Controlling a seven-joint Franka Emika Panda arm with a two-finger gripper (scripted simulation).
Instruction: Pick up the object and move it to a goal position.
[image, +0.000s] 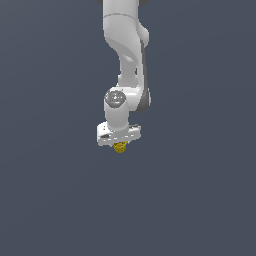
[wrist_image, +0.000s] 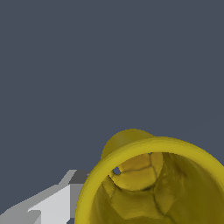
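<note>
The object is a tiny yellow cup with a hollow top and a wider rim. In the exterior view it sticks out just below the white gripper, which hangs straight down from the arm and is much wider than the cup. In the wrist view the cup fills the near corner, its open top facing the camera. One grey-white finger lies against its rim, and the other finger is hidden behind the cup. The gripper looks shut on the cup.
The white arm comes down from the top middle of the exterior view. Around it there is only a plain dark grey-blue surface. No goal marker shows.
</note>
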